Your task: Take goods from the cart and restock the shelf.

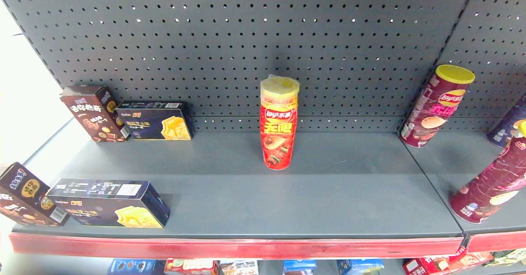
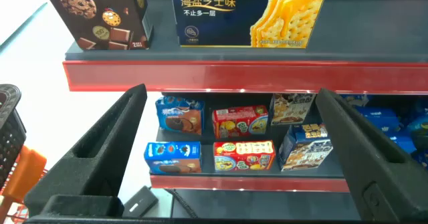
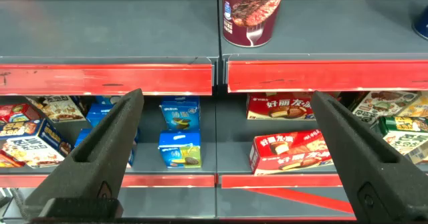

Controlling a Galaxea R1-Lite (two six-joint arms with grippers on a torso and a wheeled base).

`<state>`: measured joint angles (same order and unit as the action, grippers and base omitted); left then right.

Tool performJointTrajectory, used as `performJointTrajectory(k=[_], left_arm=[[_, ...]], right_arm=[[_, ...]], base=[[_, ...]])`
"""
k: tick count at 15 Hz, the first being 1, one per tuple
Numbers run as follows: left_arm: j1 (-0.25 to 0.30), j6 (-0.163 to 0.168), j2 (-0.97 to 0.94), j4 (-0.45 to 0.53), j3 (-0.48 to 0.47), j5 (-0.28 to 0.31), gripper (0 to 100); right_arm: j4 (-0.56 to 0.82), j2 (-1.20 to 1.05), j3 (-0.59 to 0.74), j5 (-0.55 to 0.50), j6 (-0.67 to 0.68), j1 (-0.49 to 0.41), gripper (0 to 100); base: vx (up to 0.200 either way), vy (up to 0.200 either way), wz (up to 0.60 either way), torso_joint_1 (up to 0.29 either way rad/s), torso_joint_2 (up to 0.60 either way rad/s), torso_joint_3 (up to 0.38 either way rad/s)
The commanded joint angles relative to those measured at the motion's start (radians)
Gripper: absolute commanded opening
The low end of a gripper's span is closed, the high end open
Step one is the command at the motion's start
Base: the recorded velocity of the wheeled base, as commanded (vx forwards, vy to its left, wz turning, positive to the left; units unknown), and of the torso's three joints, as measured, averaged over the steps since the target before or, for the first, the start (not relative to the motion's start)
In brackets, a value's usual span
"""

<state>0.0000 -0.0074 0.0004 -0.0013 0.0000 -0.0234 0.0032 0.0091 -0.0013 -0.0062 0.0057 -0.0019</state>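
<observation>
The left gripper [image 2: 231, 92] and right gripper [image 3: 227, 95] are both empty, jaws wide apart, facing the shelf [image 1: 328, 192]. A red chip can [image 1: 278, 125] stands upright at centre frame. The next item from the cart should probably go upright on the bare stretch beside that can, lowered gently so nothing tips.
</observation>
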Motion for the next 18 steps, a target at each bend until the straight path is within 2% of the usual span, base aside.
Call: performJointTrajectory(k=[1,7,18], left_arm=[[0.0,-0.002,0.0,0.0,0.0,0.0,100],[0.0,-0.002,0.0,0.0,0.0,0.002,100],[0.0,0.0,0.0,0.0,0.0,0.002,100]], right_arm=[[0.0,0.002,0.0,0.0,0.0,0.0,100],[0.0,0.002,0.0,-0.001,0.002,0.0,100],[0.001,0.0,0.0,-0.001,0.003,0.0,100]], base=[[0.0,0.0,0.0,0.0,0.0,0.0],[0.0,0.0,0.0,0.0,0.0,0.0],[0.0,0.0,0.6,0.002,0.0,0.001]])
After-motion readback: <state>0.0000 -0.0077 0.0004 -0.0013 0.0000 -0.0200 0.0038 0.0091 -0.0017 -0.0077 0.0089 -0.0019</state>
